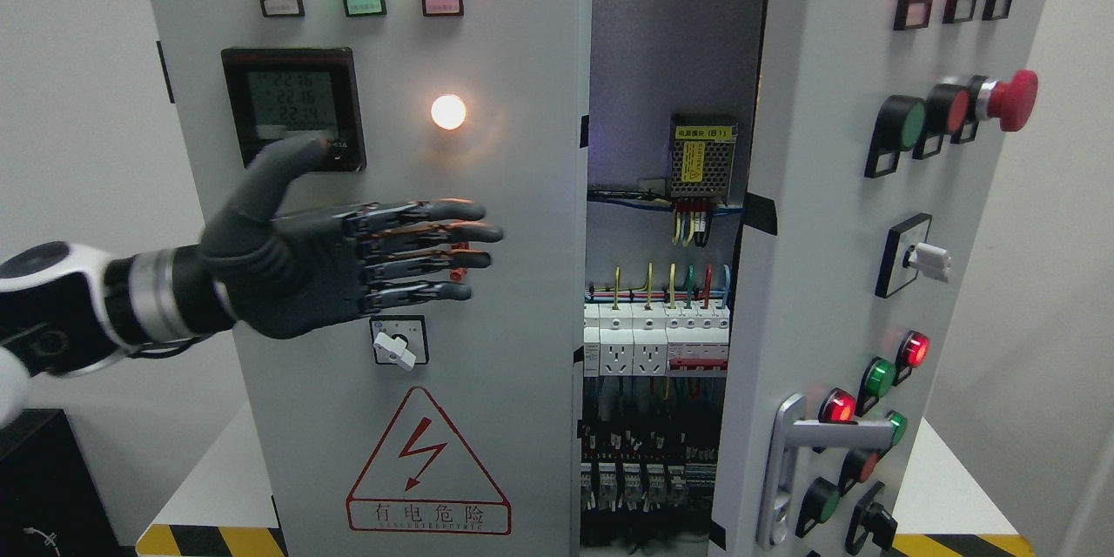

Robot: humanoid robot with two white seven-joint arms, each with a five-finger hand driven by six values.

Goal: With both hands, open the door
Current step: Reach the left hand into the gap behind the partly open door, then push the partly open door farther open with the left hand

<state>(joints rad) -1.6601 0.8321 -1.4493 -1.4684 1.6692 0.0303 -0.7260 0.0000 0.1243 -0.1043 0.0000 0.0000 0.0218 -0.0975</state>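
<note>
**Cabinet open on the right, left hand flat before the left door**

I see the grey cabinet [679,43] filling the view. Inside it are a power supply box [701,158], coloured wires and rows of white breakers [654,339]. The right door [835,218] stands swung outward, showing its buttons and a silver handle [796,452] low down. The left door [513,278] looks closed, with three lamps, a meter [293,104] and a red warning triangle [426,466]. My left hand [348,257] is before this door, fingers straight and spread, gripping nothing.
</note>
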